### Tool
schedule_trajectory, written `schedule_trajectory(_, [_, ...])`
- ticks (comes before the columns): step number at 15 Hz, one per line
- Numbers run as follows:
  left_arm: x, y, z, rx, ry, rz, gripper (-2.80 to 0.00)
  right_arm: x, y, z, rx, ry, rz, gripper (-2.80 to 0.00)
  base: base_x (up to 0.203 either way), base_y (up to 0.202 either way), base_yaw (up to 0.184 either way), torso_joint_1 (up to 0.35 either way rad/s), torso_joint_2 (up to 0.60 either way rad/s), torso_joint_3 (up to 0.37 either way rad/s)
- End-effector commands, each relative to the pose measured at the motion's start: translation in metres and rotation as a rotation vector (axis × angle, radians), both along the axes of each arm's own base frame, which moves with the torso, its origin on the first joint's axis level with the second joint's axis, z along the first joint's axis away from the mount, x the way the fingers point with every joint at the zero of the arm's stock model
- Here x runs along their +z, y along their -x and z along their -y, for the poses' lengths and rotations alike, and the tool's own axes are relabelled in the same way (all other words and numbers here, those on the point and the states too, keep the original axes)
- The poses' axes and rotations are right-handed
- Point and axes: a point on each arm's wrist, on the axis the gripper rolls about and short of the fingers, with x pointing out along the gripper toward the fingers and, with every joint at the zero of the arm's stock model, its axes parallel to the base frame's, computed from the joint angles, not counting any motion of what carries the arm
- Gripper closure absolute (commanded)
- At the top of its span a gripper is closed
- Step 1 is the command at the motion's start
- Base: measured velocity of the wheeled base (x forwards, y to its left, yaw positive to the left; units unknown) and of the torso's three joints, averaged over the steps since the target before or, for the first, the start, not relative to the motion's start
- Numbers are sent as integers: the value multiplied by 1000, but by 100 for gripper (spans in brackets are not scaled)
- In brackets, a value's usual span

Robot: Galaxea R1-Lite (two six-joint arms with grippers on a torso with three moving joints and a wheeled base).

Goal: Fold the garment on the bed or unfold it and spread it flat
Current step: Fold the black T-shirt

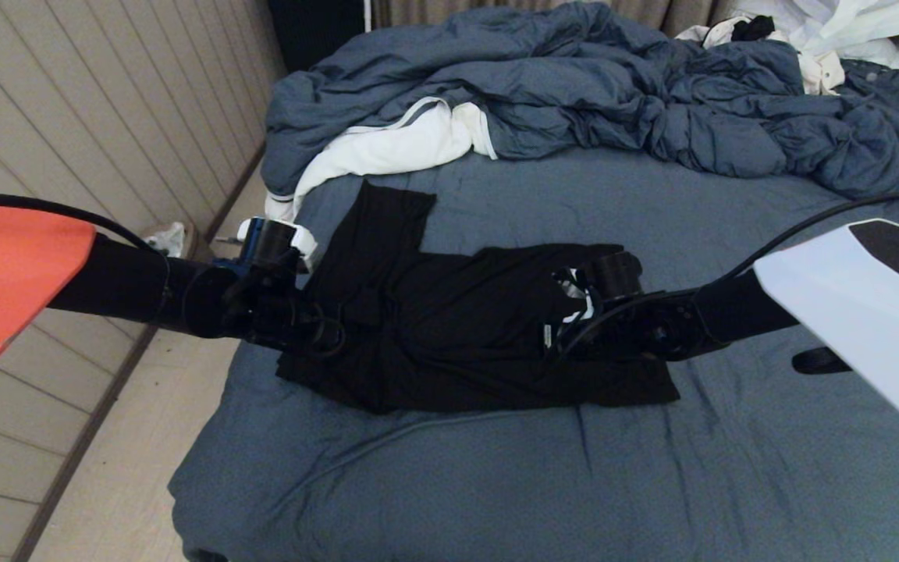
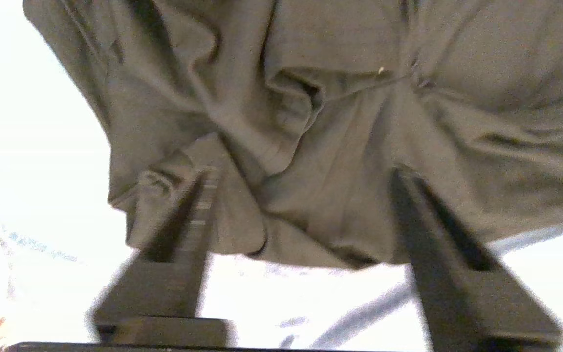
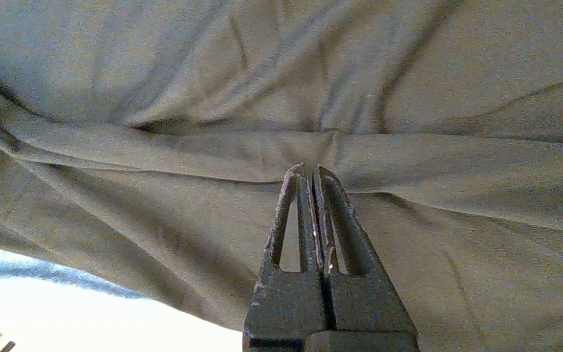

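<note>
The garment (image 1: pixel 449 328), a black T-shirt, lies bunched and partly folded across the middle of the bed (image 1: pixel 496 476), one part reaching toward the head of the bed. No print shows clearly. My left gripper (image 1: pixel 321 332) is at the shirt's left edge. In the left wrist view it (image 2: pixel 303 173) is open, fingers (image 2: pixel 193 220) wide apart, with the crumpled hem of the garment (image 2: pixel 340 98) lying between them. My right gripper (image 1: pixel 563 316) is over the shirt's right part. In the right wrist view it (image 3: pixel 311 168) is shut, its tips pinching a fold of the garment (image 3: pixel 164 88), with creases running to them.
A puffy blue-grey duvet (image 1: pixel 613 94) is heaped across the head of the bed, with a white cloth (image 1: pixel 387 148) at its left end near the shirt. More white clothes (image 1: pixel 847 31) lie at the back right. The bed's left edge drops to the floor (image 1: pixel 122 468).
</note>
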Motion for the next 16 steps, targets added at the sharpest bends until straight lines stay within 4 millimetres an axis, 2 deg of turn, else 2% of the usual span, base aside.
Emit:
schedule_trajectory(1, [-3,-2,-3,19,12,-4,0,-1,-1,0,-1,-2,-1,0,0,0,0,0,0,0])
schedule_trajectory(4, [-4,1,0,-2,22,-15,0,-2,-1,0,-1,-1,-3,0,0,0,0,0,0,0])
schedule_trajectory(7, [-27,-2,16,-48,7,-67,0,0,-1,0,-1,-2,2,0,0,0,0,0,0,0])
schedule_trajectory(10, [-35,-3,28,-77,-2,-79,0,0,-1,0,-1,-3,3,0,0,0,0,0,0,0])
schedule_trajectory(15, [-51,-22,36,-80,-12,-76,0,0,-2,1,-3,-2,3,0,0,0,0,0,0,0])
schedule_trajectory(16, [-50,-29,28,-59,-12,-66,0,0,-3,2,-5,-3,4,0,0,0,0,0,0,0])
